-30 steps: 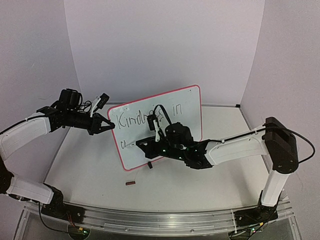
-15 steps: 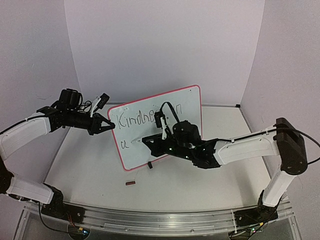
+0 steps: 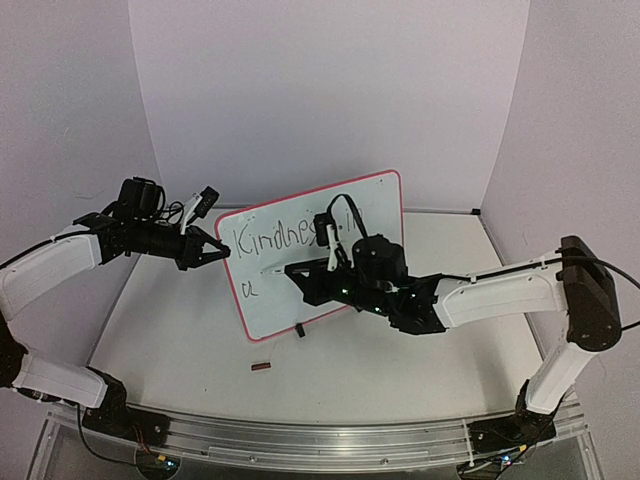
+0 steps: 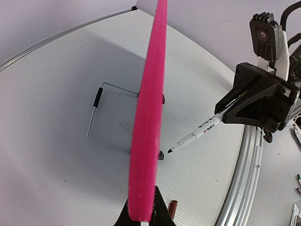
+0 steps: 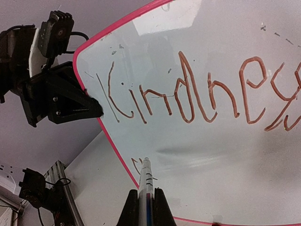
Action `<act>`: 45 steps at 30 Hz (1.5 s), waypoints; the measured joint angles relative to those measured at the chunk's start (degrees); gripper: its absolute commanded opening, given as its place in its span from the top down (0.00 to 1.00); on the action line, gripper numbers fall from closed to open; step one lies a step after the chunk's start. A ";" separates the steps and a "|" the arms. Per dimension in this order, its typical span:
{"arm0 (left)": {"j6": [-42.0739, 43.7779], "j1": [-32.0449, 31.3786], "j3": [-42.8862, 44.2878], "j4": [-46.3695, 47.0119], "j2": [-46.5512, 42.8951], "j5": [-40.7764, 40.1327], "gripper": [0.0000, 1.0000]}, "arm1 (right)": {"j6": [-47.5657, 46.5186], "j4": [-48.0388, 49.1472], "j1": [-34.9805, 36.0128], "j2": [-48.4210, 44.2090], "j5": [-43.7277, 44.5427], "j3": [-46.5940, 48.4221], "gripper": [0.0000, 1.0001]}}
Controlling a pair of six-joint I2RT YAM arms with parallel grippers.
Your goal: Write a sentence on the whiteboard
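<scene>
The whiteboard (image 3: 300, 300), white with a pink-red rim, stands tilted on the table. My left gripper (image 3: 222, 250) is shut on its left edge; in the left wrist view the rim (image 4: 149, 117) runs edge-on out of my jaws (image 4: 143, 214). The sentence (image 3: 275, 238) begins "Kindness", with a small "a" (image 3: 248, 288) on the line below. My right gripper (image 3: 300, 272) is shut on a white marker (image 5: 146, 181). The marker tip hovers next to the "a" (image 5: 136, 165), a small gap off the board face. Part of the top line is hidden behind my right arm.
A small red-brown cap (image 3: 261, 367) lies on the table in front of the board. A wire stand (image 4: 113, 122) props the board from behind, with black clip feet (image 3: 299, 331) at its lower edge. White walls close the back and sides.
My right arm has drawn back to the right and the marker tip has risen slightly, uncovering more of "Kindness". The left arm and the board have not moved.
</scene>
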 measured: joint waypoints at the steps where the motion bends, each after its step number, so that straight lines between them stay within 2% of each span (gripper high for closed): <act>1: 0.00 0.00 0.00 0.01 0.00 0.00 1.00 | 0.05 0.01 0.00 0.11 0.01 0.00 1.00; 45: -0.04 -0.22 0.00 0.30 0.04 -0.24 1.00 | 1.26 0.76 -0.15 6.30 -2.06 2.62 1.00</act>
